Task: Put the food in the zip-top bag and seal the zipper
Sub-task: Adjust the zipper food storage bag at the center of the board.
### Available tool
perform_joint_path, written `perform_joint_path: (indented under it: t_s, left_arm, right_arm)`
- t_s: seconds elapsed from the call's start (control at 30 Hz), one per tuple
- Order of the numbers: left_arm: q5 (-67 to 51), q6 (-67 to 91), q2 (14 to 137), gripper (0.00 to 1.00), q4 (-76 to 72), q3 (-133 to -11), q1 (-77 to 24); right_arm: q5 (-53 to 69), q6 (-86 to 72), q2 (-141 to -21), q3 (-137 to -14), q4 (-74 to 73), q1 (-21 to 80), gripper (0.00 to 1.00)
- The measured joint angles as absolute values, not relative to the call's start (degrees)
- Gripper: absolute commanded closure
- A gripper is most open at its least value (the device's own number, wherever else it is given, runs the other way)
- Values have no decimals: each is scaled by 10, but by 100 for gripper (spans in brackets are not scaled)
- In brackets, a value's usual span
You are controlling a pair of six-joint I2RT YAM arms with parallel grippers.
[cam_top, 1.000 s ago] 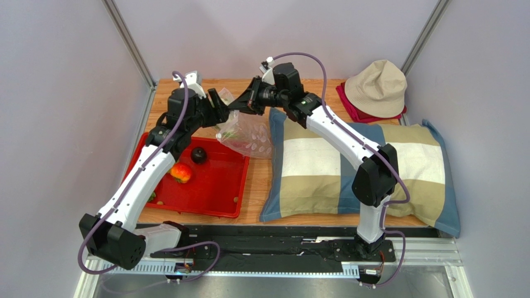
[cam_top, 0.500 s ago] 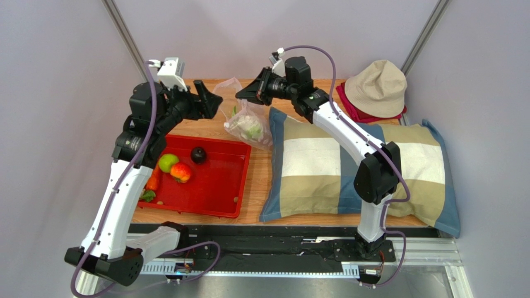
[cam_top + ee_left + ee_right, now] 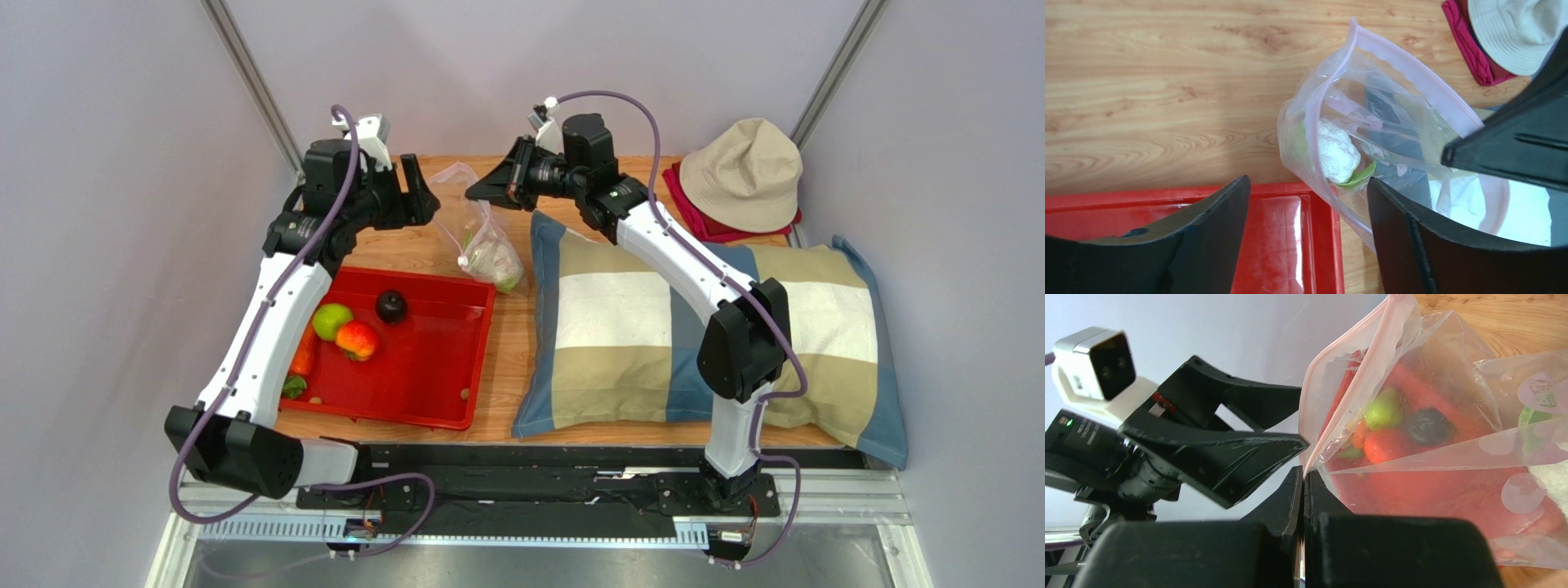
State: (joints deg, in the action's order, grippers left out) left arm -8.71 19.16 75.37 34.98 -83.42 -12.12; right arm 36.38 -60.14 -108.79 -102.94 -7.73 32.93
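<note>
The clear zip-top bag [image 3: 486, 239] hangs from my right gripper [image 3: 476, 191], which is shut on the pink zipper strip [image 3: 1352, 373] at the mouth's corner [image 3: 1303, 471]. A white-green cauliflower [image 3: 497, 259] lies inside the bag [image 3: 1364, 116], also in the left wrist view [image 3: 1335, 150]. My left gripper [image 3: 417, 202] is open and empty just left of the bag, above the tray's far edge [image 3: 1309, 196]. The green apple [image 3: 329, 321], red-orange fruit [image 3: 357, 339], dark round fruit [image 3: 390, 306] and carrot [image 3: 302, 357] lie in the red tray [image 3: 429, 368]. No banana shows.
A large striped pillow [image 3: 736, 343] fills the table's right half, right beside the bag. A beige hat [image 3: 745, 172] on a red cloth [image 3: 687, 202] sits at the back right. Grey walls enclose the table on the left and behind.
My left gripper has come off the bag's mouth, swung up and left, and is still moving, open, beside it. The bag now hangs narrower from the right gripper alone, which rose slightly.
</note>
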Motion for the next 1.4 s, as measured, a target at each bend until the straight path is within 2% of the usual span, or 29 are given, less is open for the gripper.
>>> perform_joint_path:
  t_s: [0.1, 0.13, 0.2, 0.23, 0.3, 0.37, 0.4, 0.5, 0.67, 0.77, 0.9, 0.97, 1.03, 1.07, 1.3, 1.33, 1.4]
  left_arm:
    - [-101, 206, 776, 52, 351, -834, -119]
    - [-106, 208, 783, 67, 352, -835, -119]
    - [-122, 212, 796, 81, 359, -839, -119]
    - [-128, 214, 801, 92, 360, -840, -119]
    - [-141, 213, 804, 100, 366, -841, -119]
    - [-148, 214, 803, 100, 372, -841, -119]
    - [-150, 213, 801, 100, 374, -841, -119]
    - [-155, 213, 792, 100, 377, -840, -119]
    - [-167, 213, 778, 100, 378, -839, -119]
    - [-171, 211, 776, 100, 379, -839, -119]
    - [-173, 211, 776, 100, 379, -839, -119]
    - [-173, 211, 776, 100, 380, -839, -119]
    - [-172, 211, 776, 100, 380, -839, -118]
    - [-173, 211, 775, 100, 380, -839, -118]
    - [-177, 204, 769, 100, 379, -839, -112]
    - [-177, 201, 768, 97, 378, -840, -112]
    - [-178, 193, 765, 84, 376, -840, -110]
  right_arm:
    - [366, -584, -1088, -1029, -83, 329, 100]
    - [366, -577, -1088, -1029, -88, 329, 100]
    - [365, -552, -1088, -1029, -104, 329, 100]
    - [362, -535, -1088, -1029, -117, 329, 100]
    - [348, -496, -1088, -1031, -148, 329, 96]
    - [324, -454, -1088, -1037, -195, 330, 88]
    - [310, -432, -1088, -1041, -217, 330, 79]
    - [274, -384, -1085, -1049, -262, 330, 68]
    - [244, -339, -1078, -1050, -307, 329, 63]
    - [249, -334, -1075, -1050, -311, 327, 67]
    - [273, -340, -1072, -1051, -309, 320, 81]
    - [282, -343, -1069, -1051, -306, 317, 83]
    - [290, -347, -1066, -1051, -305, 315, 91]
    - [292, -347, -1064, -1051, -305, 314, 99]
    - [281, -345, -1044, -1055, -303, 313, 100]
    - [276, -343, -1040, -1055, -303, 313, 100]
    - [262, -338, -1030, -1055, -302, 313, 100]
